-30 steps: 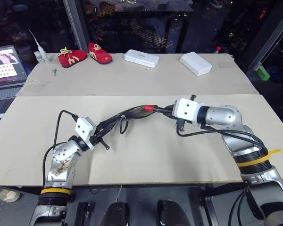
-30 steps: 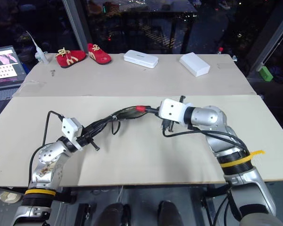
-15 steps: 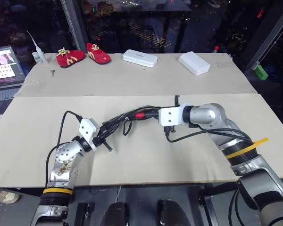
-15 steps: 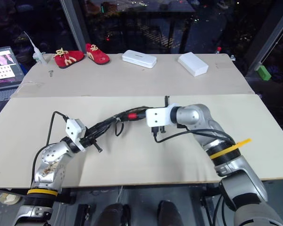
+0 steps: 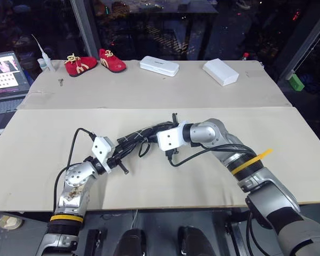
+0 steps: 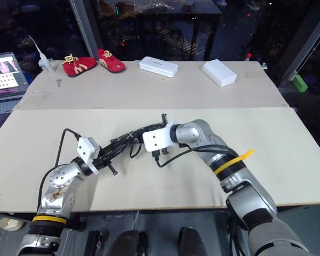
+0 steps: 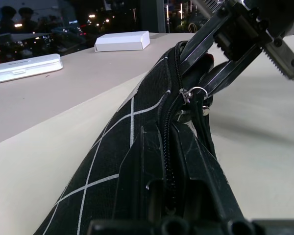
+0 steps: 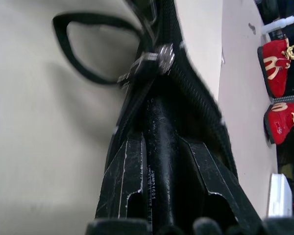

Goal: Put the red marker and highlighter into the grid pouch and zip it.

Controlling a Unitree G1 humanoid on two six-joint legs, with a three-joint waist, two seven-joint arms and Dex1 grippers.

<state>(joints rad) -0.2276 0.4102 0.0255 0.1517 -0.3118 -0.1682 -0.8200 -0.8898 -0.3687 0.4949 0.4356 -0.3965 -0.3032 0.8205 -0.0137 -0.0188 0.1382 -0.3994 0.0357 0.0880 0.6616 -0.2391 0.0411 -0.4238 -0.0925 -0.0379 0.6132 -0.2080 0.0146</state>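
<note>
Black grid-patterned fabric pouch (image 7: 137, 142) is clamped in my left tool (image 5: 119, 156); my right tool (image 7: 220, 49) pinches beside its zipper slider (image 7: 187, 94), where fingers may slip off the cord.

The table's (image 5: 213, 176) centre is blocked by the grid pouch (image 5: 136, 140) between both grippers, while open board is left from three to nine o'clock.
</note>
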